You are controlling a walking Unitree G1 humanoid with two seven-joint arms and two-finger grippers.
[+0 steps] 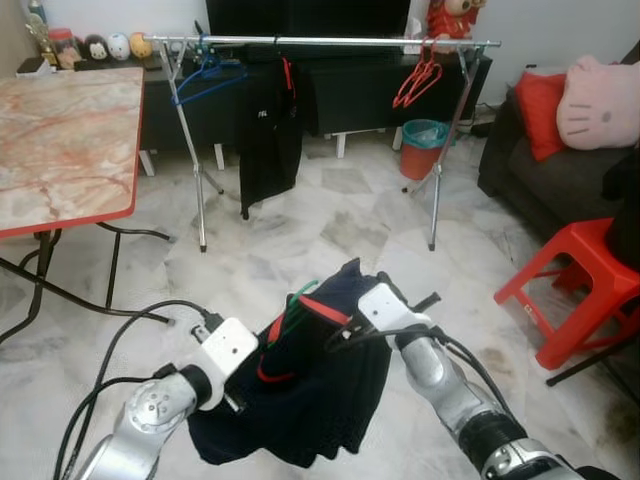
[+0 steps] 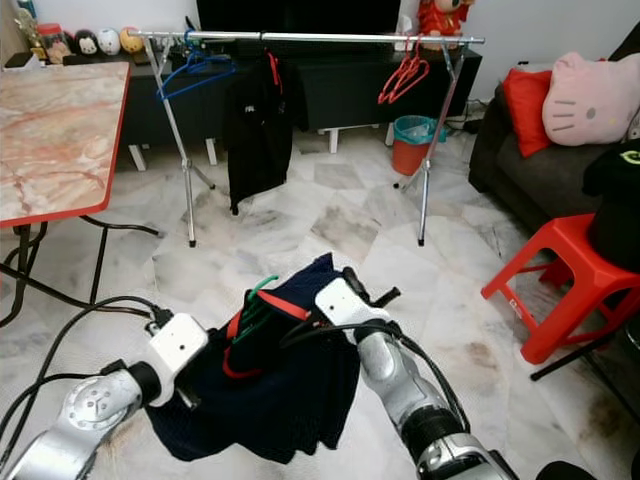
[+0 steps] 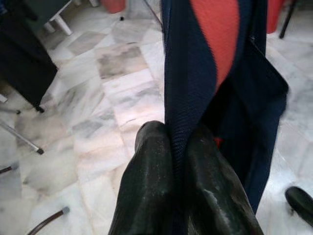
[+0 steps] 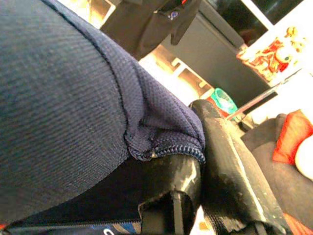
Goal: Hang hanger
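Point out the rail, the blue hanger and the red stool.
rail (image 1: 330, 41), left eye view, middle of the bar.
blue hanger (image 1: 207, 80), left eye view, its lower arm.
red stool (image 1: 590, 250), left eye view, seat top.

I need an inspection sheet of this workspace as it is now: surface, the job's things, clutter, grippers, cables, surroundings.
Surface: marble-tile floor, bare between robot and rack.
Job's things: dark blue garment held up between both grippers, with a green hanger in it; clothes rack ahead carries a blue hanger, a black shirt and red hangers.
Clutter: teal bin behind the rack.
Grippers: left gripper shut on the garment's edge; right gripper shut on its hem.
Cables: black cables loop along both arms.
Surroundings: marble-top table, red stool, dark sofa with cushions.
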